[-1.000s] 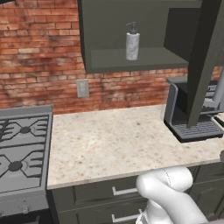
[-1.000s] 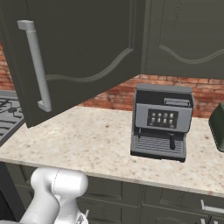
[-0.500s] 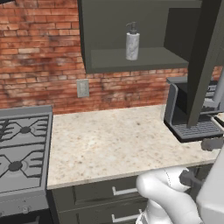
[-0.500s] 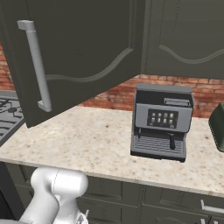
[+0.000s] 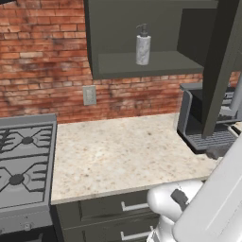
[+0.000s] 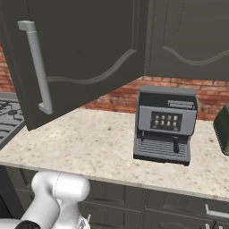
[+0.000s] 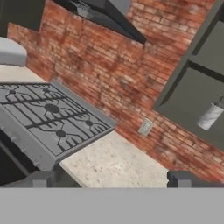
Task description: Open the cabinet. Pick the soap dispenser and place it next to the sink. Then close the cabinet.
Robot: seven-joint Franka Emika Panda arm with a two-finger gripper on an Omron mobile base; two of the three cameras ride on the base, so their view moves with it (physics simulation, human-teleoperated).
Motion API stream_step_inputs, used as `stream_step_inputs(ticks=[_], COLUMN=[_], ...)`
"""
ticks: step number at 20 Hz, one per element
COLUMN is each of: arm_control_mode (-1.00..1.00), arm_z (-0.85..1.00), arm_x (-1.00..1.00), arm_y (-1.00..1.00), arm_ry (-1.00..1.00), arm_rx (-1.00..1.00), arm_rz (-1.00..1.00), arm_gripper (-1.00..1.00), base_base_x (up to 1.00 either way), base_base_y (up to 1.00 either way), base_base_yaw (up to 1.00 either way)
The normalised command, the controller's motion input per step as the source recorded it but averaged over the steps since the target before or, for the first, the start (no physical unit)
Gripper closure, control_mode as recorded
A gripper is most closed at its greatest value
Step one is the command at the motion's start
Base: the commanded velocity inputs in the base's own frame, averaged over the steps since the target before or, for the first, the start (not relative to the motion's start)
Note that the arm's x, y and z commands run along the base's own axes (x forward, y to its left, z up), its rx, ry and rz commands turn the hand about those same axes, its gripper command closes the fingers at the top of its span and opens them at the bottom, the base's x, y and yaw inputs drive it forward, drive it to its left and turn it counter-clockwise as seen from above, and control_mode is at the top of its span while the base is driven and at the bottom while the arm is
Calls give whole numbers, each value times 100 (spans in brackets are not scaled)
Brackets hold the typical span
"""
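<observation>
The cabinet [image 5: 142, 66] on the wall stands open, its arched-panel door [image 6: 85, 53] swung out with the long silver bar handle [image 6: 38, 67] facing me. On its shelf the soap dispenser [image 5: 143, 45] stands upright, speckled light grey with a dark pump. The hand view, rolled, shows the dispenser [image 7: 211, 116] in the cabinet at far right. My gripper [image 7: 111, 180] is open, fingertips [image 7: 41, 179] wide apart with nothing between them, far from the dispenser and pointing at the brick wall over the counter. The sink is out of view.
A grey coffee machine [image 6: 165, 125] sits on the speckled counter [image 5: 123, 151] under the open door. A gas stove [image 5: 23, 160] lies left, a wall outlet [image 5: 89, 95] behind. A dark green object [image 6: 222, 129] is at the far right. Drawers [image 5: 123, 208] run below.
A large white link of my arm has swung up into the lower right of the left base view. The cabinet, dispenser and cameras have not moved.
</observation>
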Motion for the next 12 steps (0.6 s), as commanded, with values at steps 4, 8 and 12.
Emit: stream_step_inputs(ticks=[4, 8, 12], arm_control_mode=[-100, -100, -100], arm_z=[0, 3, 1], arm_x=[10, 6, 19], arm_y=[0, -5, -19], arm_ry=[-13, -4, 3], arm_rx=[-28, -25, -21], arm_rz=[-19, -24, -31], arm_gripper=[-100, -100, -100], base_base_x=[0, 0, 0], base_base_y=[0, 0, 0], base_base_yaw=[0, 0, 0])
